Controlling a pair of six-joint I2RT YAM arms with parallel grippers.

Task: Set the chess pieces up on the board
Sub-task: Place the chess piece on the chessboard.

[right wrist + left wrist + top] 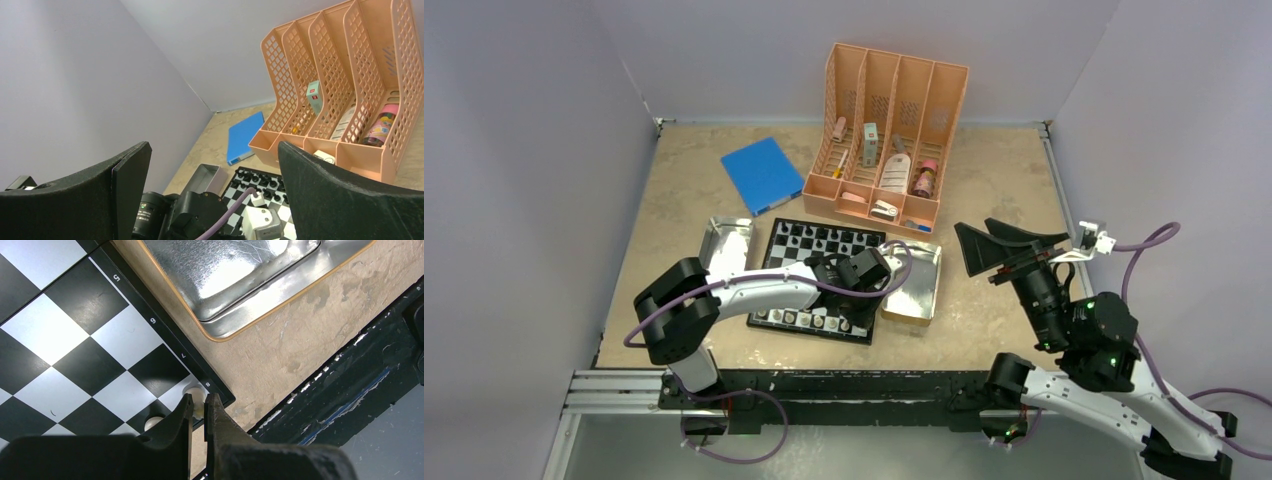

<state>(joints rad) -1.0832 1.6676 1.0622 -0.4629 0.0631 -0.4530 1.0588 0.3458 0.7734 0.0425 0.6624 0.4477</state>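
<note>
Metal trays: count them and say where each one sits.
2. One metal tray lies just left of the chessboard. The second tray lies just right of it, near the front corner. No third shows, and little of the table is hidden.

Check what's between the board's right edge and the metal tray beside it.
Nothing: just a narrow bare strip of tabletop between the board and the metal tray, clearest in the left wrist view.
</note>
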